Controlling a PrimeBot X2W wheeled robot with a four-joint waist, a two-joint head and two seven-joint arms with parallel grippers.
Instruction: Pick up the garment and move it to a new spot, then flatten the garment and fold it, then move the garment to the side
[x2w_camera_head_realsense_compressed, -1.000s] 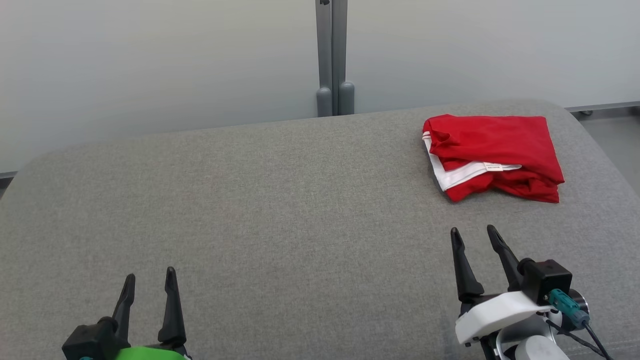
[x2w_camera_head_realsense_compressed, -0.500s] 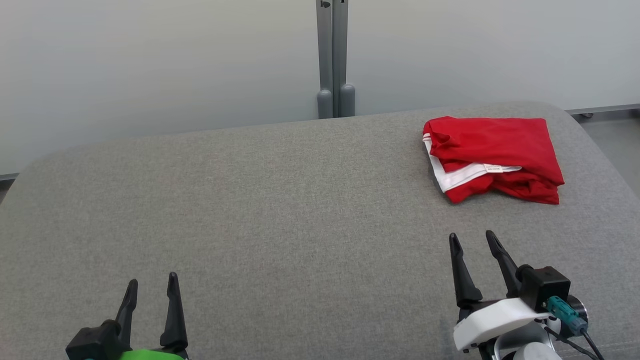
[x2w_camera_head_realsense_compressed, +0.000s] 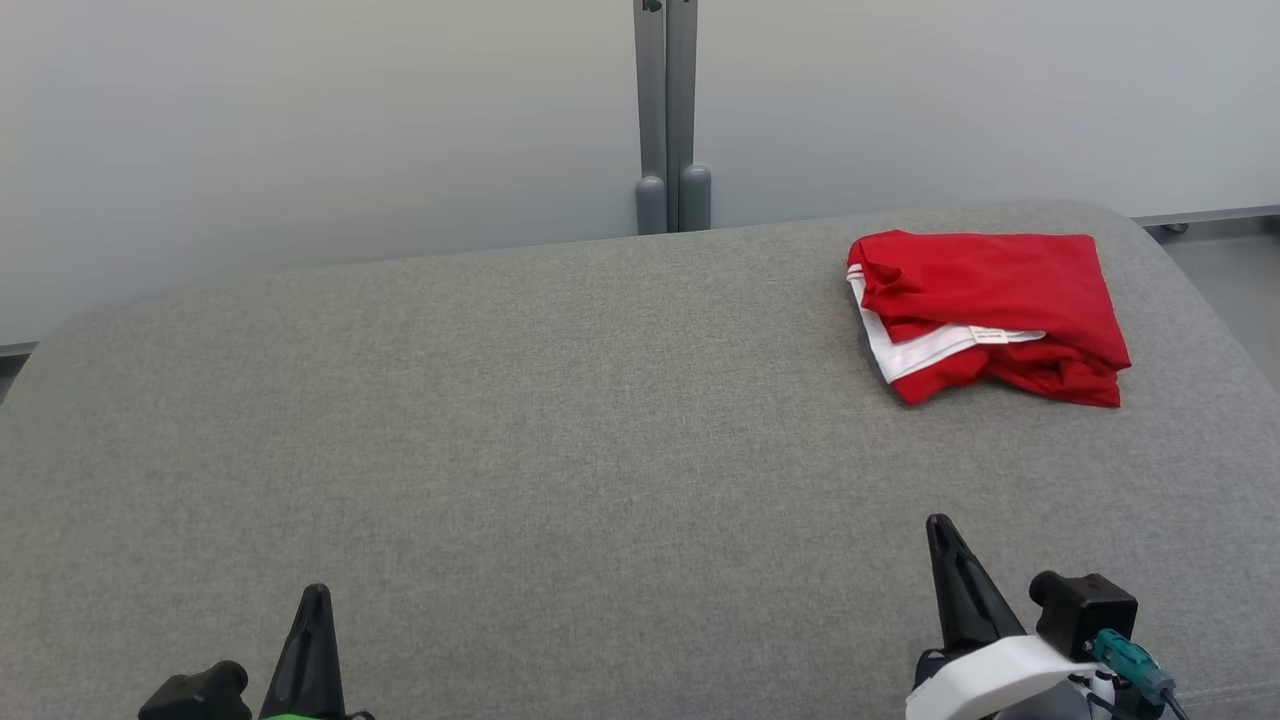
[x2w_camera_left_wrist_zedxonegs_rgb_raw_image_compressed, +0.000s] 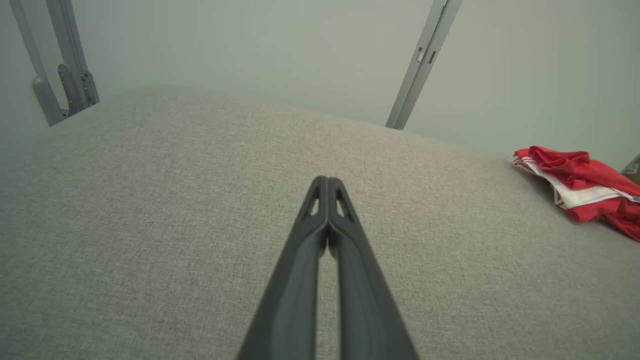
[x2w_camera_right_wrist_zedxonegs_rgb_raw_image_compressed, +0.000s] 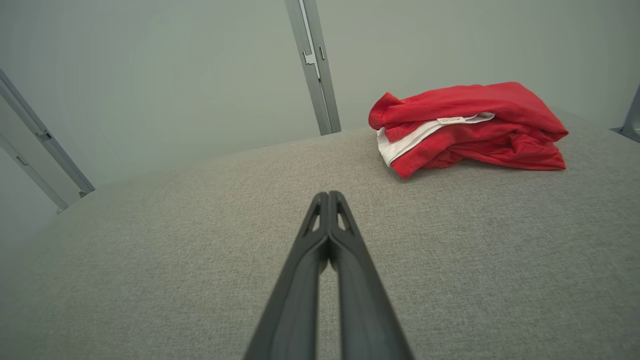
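A red garment (x2w_camera_head_realsense_compressed: 990, 310) with white trim lies folded in a loose bundle at the far right of the grey cushioned surface (x2w_camera_head_realsense_compressed: 560, 420). The same garment (x2w_camera_right_wrist_zedxonegs_rgb_raw_image_compressed: 465, 127) lies ahead and to the right in the right wrist view, and the garment (x2w_camera_left_wrist_zedxonegs_rgb_raw_image_compressed: 582, 187) sits at the far right edge of the left wrist view. My right gripper (x2w_camera_head_realsense_compressed: 940, 530) is shut and empty, near the front right, well short of the garment. At the front left, my left gripper (x2w_camera_head_realsense_compressed: 317, 598) is shut too, with nothing held. Fingertips meet in both wrist views (x2w_camera_left_wrist_zedxonegs_rgb_raw_image_compressed: 326, 181) (x2w_camera_right_wrist_zedxonegs_rgb_raw_image_compressed: 328, 195).
A grey metal post (x2w_camera_head_realsense_compressed: 668, 110) stands against the pale wall behind the surface's far edge. The surface's right edge (x2w_camera_head_realsense_compressed: 1200, 290) curves down toward the floor just past the garment. Bare grey fabric spreads across the middle and left.
Both grippers have gone from open to shut and have drawn back toward the bottom of the head view. The garment has not moved.
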